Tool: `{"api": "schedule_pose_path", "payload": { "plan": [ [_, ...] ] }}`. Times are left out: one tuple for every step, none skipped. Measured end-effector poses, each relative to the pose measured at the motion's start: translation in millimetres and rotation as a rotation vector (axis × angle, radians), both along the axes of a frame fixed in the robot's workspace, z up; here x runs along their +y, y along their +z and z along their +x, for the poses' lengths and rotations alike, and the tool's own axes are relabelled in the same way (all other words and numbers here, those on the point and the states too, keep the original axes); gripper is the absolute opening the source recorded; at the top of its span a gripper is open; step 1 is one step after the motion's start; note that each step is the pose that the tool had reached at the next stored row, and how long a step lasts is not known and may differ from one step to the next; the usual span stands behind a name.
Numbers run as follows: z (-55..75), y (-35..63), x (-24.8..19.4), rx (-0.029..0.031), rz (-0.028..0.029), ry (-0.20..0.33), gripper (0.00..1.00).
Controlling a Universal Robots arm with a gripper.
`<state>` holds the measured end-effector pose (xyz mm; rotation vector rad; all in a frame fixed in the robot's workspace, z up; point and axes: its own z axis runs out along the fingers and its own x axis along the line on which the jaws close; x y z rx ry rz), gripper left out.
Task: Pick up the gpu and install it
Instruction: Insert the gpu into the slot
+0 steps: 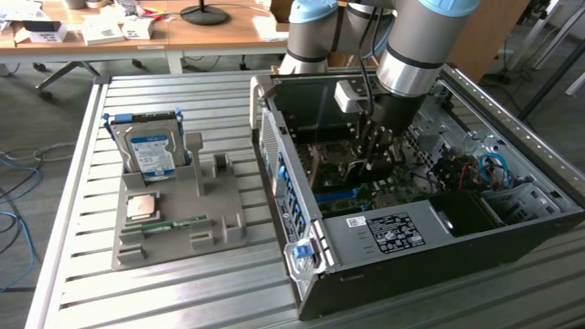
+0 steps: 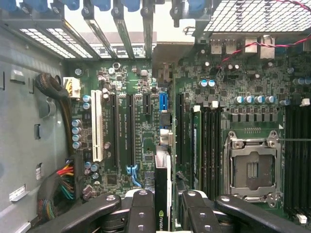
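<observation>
The jaws of the gripper [image 2: 165,199] pinch the graphics card [image 2: 162,177] by its faces, edge-down over the motherboard [image 2: 121,126] inside the computer case [image 1: 384,240]. In my judgement it should stand upright, lined with its slot, then be pressed evenly.

The gpu [image 2: 163,189] is partly cut off.
</observation>
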<state>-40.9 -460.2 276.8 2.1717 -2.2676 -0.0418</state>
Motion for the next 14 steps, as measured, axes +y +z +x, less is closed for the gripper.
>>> {"api": "schedule_pose_path", "payload": {
  "plan": [
    [0.0, 0.0, 0.0, 0.0001, -0.0001, 0.000, 0.26],
    [0.0, 0.0, 0.0, 0.0000, -0.0001, 0.000, 0.26],
    [0.0, 0.0, 0.0, 0.0000, -0.0002, 0.000, 0.26],
    [0.0, 0.0, 0.0, 0.0000, -0.0002, 0.000, 0.26],
    [0.0, 0.0, 0.0, 0.0000, -0.0002, 0.000, 0.26],
    [0.0, 0.0, 0.0, 0.0001, -0.0002, 0.000, 0.26],
    [0.0, 0.0, 0.0, 0.0001, -0.0001, 0.000, 0.26],
    [0.0, 0.0, 0.0, 0.0000, -0.0001, 0.000, 0.26],
    [0.0, 0.0, 0.0, 0.0001, -0.0001, 0.000, 0.26],
    [0.2, 0.0, 0.0, 0.0009, -0.0002, 0.000, 0.26],
    [0.7, 0.0, 0.0, 0.0032, -0.0001, 0.000, 0.26],
    [1.3, 0.0, 0.0, 0.0066, -0.0001, 0.000, 0.26],
    [2.0, 0.0, 0.0, 0.0118, -0.0001, 0.000, 0.26],
    [2.4, 0.0, 0.0, 0.0147, -0.0002, 0.000, 0.26]
  ]
}}
